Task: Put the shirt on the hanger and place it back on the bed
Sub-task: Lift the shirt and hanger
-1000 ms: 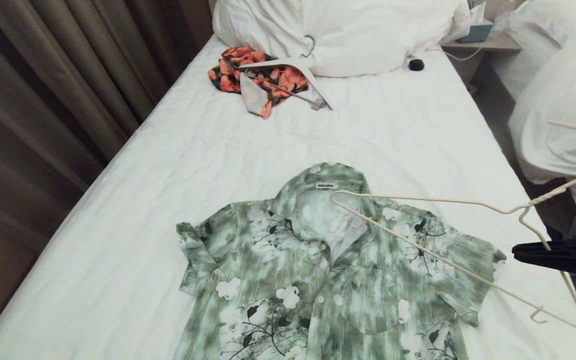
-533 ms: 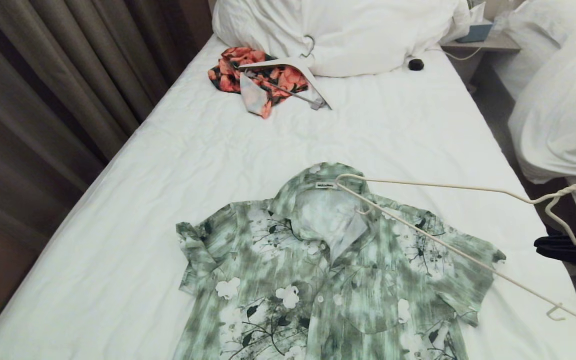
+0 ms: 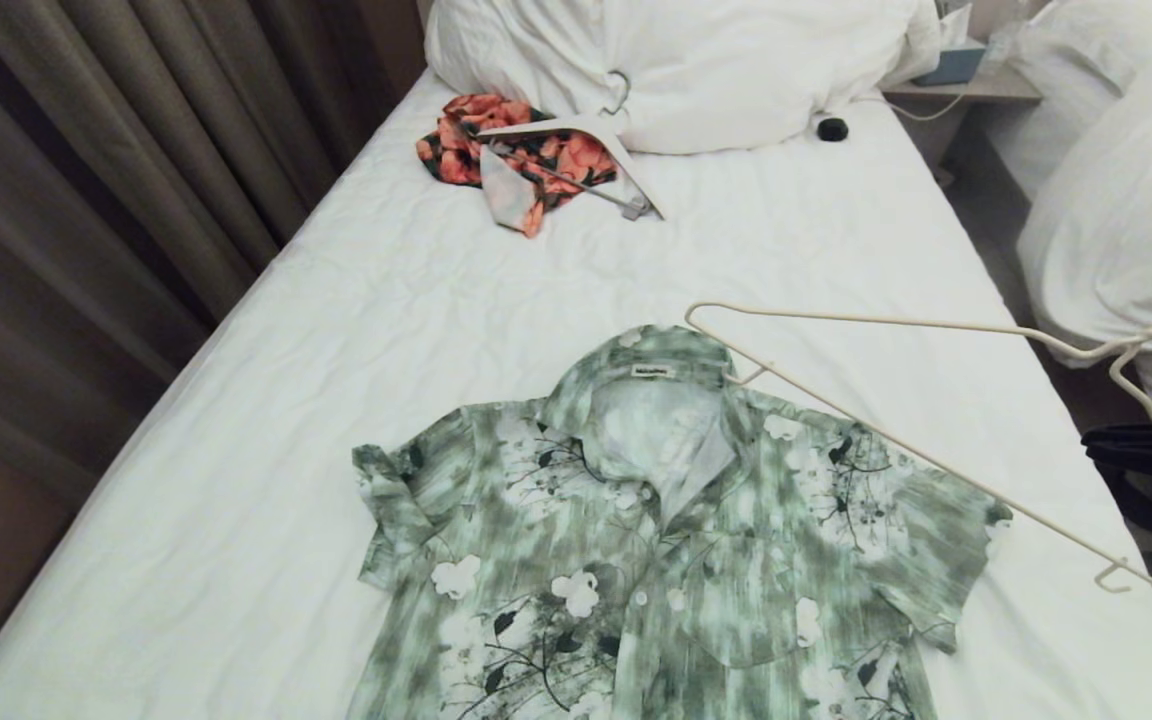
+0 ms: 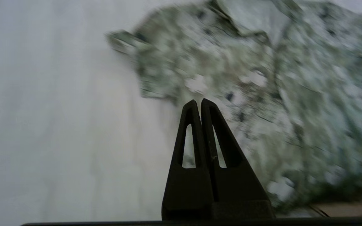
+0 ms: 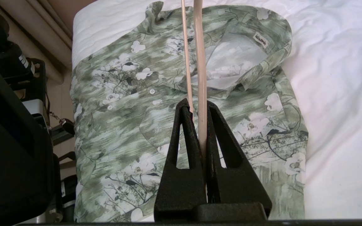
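Head view: the hanger, clamped in the right gripper at the bed's right edge, has lifted and its tip has slid from the collar opening to past the collar of the shirt; insertion looks not yet begun.

Left wrist view: the left gripper, jaws pressed together and empty, hovers over the shirt's sleeve side.

Right wrist view: jaws pinch 1 wire of the hanger.

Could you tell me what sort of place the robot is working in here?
Probably a hotel twin room: a bed with a smooth white sheet and big pillows, a second bed heaped with duvet close beside it, a small nightstand between, and heavy curtains.
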Robot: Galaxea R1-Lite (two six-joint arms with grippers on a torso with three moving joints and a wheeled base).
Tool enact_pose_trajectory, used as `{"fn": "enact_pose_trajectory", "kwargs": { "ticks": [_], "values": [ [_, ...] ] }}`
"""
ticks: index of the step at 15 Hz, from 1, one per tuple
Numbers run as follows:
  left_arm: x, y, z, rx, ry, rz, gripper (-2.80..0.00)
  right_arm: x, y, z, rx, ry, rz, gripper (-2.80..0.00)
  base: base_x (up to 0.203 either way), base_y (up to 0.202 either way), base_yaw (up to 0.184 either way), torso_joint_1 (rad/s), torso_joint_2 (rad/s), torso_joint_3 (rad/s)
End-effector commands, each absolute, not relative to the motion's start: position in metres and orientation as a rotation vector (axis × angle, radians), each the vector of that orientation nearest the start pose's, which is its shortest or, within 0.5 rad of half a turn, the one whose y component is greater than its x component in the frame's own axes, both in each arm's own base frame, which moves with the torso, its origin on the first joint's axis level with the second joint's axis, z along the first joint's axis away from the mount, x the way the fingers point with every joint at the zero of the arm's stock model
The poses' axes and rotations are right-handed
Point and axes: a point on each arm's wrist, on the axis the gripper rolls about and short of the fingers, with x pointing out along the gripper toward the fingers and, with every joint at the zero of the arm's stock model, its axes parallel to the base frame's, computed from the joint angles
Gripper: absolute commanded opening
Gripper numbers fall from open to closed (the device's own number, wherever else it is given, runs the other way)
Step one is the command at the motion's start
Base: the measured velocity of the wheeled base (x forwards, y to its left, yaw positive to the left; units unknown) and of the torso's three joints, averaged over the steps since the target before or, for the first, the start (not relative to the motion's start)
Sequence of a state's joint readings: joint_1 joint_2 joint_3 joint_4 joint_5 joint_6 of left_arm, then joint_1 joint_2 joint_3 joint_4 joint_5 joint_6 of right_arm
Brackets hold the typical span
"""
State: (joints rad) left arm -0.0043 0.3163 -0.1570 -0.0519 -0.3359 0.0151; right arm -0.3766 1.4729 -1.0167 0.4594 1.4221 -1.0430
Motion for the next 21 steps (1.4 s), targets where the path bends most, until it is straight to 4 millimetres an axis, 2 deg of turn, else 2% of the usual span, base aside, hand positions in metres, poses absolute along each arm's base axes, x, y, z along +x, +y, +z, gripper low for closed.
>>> {"fn": "enact_pose_trajectory", "kwargs": {
  "ticks": [1, 5, 9, 11, 14, 16, 17, 19, 21],
  "values": [
    [0.042, -0.009, 0.132, -0.060, 0.322, -0.414, -2.80, 0.209, -0.058, 0.222, -0.178, 0.029, 1.119, -2.80, 0.000, 0.000, 0.000, 0.000, 0.00, 0.000],
    [0.113, -0.023, 0.130, -0.164, 0.455, -0.568, -2.80, 0.222, -0.050, 0.223, -0.161, 0.034, 1.169, -2.80, 0.000, 0.000, 0.000, 0.000, 0.00, 0.000],
    [0.185, -0.052, 0.114, -0.206, 0.484, -0.612, -2.80, 0.246, -0.051, 0.221, -0.141, 0.043, 1.198, -2.80, 0.000, 0.000, 0.000, 0.000, 0.00, 0.000],
    [0.217, -0.081, 0.102, -0.181, 0.458, -0.592, -2.80, 0.254, -0.053, 0.219, -0.138, 0.045, 1.201, -2.80, 0.000, 0.000, 0.000, 0.000, 0.00, 0.000],
    [0.258, -0.129, 0.103, -0.160, 0.320, -0.562, -2.80, 0.268, -0.063, 0.216, -0.131, 0.050, 1.182, -2.80, 0.000, 0.000, 0.000, 0.000, 0.00, 0.000],
    [0.272, -0.157, 0.101, -0.157, 0.281, -0.563, -2.80, 0.276, -0.072, 0.214, -0.127, 0.050, 1.164, -2.80, 0.000, 0.000, 0.000, 0.000, 0.00, 0.000],
    [0.275, -0.169, 0.099, -0.151, 0.270, -0.544, 0.00, 0.280, -0.074, 0.214, -0.128, 0.046, 1.163, -2.80, 0.000, 0.000, 0.000, 0.000, 0.00, 0.000],
    [0.283, -0.183, 0.092, -0.141, 0.263, -0.517, 0.00, 0.283, -0.076, 0.215, -0.133, 0.043, 1.160, -2.80, 0.000, 0.000, 0.000, 0.000, 0.00, 0.000],
    [0.288, -0.185, 0.090, -0.142, 0.261, -0.506, 0.00, 0.287, -0.077, 0.213, -0.130, 0.045, 1.159, -2.80, 0.000, 0.000, 0.000, 0.000, 0.00, 0.000]
  ]
}}
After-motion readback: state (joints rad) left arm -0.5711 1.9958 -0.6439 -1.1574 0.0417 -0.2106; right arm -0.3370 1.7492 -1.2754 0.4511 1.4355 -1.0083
